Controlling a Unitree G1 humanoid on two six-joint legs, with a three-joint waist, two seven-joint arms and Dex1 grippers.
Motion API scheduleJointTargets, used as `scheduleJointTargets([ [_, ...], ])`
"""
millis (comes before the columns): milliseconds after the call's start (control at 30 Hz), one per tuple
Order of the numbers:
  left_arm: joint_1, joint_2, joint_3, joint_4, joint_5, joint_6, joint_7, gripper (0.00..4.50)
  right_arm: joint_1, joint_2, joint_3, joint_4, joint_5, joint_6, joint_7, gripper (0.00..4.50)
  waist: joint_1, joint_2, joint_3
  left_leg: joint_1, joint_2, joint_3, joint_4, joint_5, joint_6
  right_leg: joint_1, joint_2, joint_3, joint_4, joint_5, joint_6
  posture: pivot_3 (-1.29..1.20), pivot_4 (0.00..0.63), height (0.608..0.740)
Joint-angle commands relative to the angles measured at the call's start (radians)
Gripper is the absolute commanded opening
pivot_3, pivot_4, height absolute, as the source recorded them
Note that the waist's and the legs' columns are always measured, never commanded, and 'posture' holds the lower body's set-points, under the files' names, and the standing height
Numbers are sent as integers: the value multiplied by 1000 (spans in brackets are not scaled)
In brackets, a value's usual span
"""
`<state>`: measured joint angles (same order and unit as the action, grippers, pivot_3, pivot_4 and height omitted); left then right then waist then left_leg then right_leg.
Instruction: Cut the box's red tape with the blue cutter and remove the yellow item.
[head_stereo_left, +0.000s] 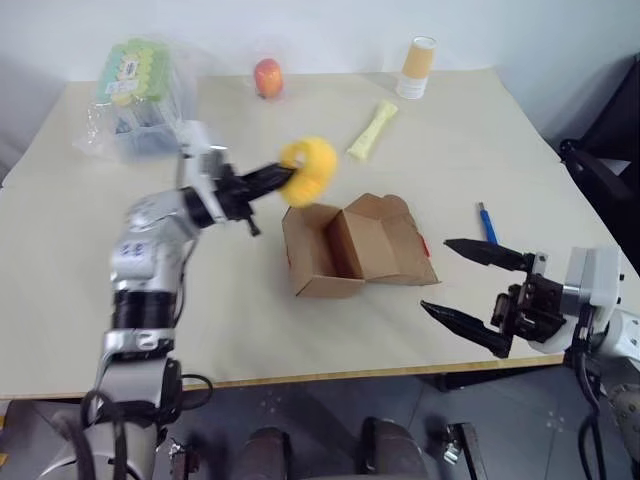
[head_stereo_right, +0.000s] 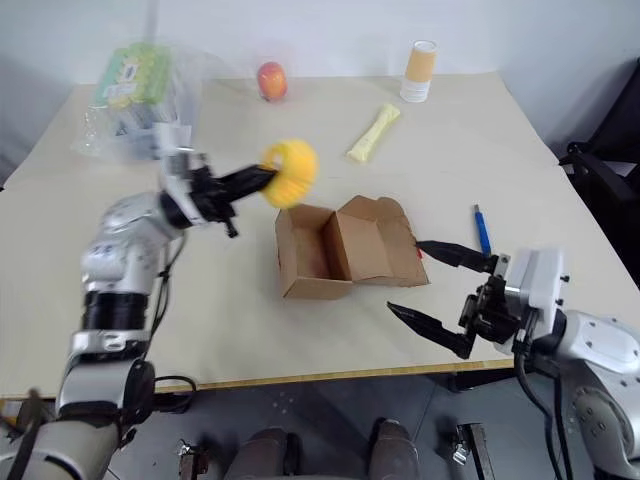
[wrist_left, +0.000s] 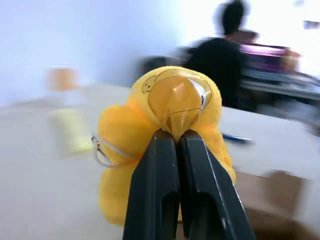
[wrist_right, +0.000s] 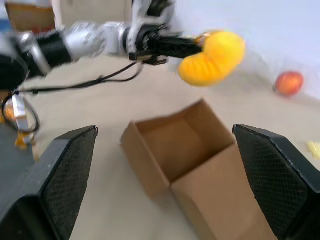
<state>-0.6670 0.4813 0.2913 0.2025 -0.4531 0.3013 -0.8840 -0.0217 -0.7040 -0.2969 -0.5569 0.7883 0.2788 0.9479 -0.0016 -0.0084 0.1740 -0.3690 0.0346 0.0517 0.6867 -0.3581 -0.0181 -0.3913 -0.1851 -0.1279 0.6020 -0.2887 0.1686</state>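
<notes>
The yellow item (head_stereo_left: 311, 170), a plump plush duck, hangs in the air above the table, left of and behind the box. My left gripper (head_stereo_left: 283, 177) is shut on its edge, and the black fingers (wrist_left: 175, 190) pinch it tightly in the left wrist view. The brown box (head_stereo_left: 355, 245) sits open at the table's centre, lid flap thrown back to the right, with a sliver of red tape (head_stereo_left: 428, 243) at its right edge. The blue cutter (head_stereo_left: 486, 222) lies on the table right of the box. My right gripper (head_stereo_left: 470, 285) hovers open near the front edge, right of the box.
At the back of the table are a clear bag with a green pack (head_stereo_left: 140, 85), an orange-red fruit (head_stereo_left: 267, 76), a pale yellow bone-shaped piece (head_stereo_left: 372, 130) and a white and orange cup (head_stereo_left: 417, 67). A dark chair (head_stereo_left: 605, 150) stands off the table's right side.
</notes>
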Motion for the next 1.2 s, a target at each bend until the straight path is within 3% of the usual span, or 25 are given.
scheduleJointTargets([
  [33,184,77,137,-106,43,-69,105,10,-58,31,59,28,6,-12,27,4500,-6,0,0,0,0,0,0,0,0,0,0,0,0,0,0,0,150,740],
  [200,487,131,237,-179,102,-103,202,10,-141,58,172,104,-37,-35,117,4500,1,-1,0,1,0,-1,-1,0,-1,0,0,0,0,0,0,0,150,740],
  [233,516,129,244,-196,91,-89,214,233,-155,59,188,126,-57,-56,143,4500,7,-1,0,0,0,-1,-1,0,-1,0,0,0,0,0,0,0,150,740],
  [433,581,122,219,-316,16,3,228,1956,-211,70,208,219,-96,-102,206,4500,40,-2,0,-2,0,-4,7,-1,-1,3,0,0,0,0,0,0,150,740],
  [600,673,219,185,-389,22,61,146,3540,-240,64,196,274,-124,-115,222,4500,23,-2,0,-1,0,-2,5,-1,-1,0,0,1,3,0,0,0,150,740],
  [700,686,252,229,-394,18,26,144,4480,-245,51,175,283,-122,-109,228,4500,17,-1,1,0,0,-1,3,-1,-2,-1,1,1,3,0,-1,0,150,740],
  [800,720,278,266,-383,5,-8,101,4480,-244,31,161,292,-123,-103,239,4500,17,-1,1,0,0,-1,3,-1,-2,-1,0,1,3,0,-1,0,150,740],
  [933,876,337,350,-388,-13,47,15,4480,-236,-14,110,310,-125,-96,233,4500,7,-1,1,0,1,0,2,-2,-2,-1,0,1,2,0,-1,0,150,740],
  [1200,942,295,454,-311,-19,-29,18,4480,-187,-45,12,348,-184,-145,184,4500,12,-1,1,0,1,0,2,-2,-2,-1,0,1,1,0,-1,0,150,740],
])
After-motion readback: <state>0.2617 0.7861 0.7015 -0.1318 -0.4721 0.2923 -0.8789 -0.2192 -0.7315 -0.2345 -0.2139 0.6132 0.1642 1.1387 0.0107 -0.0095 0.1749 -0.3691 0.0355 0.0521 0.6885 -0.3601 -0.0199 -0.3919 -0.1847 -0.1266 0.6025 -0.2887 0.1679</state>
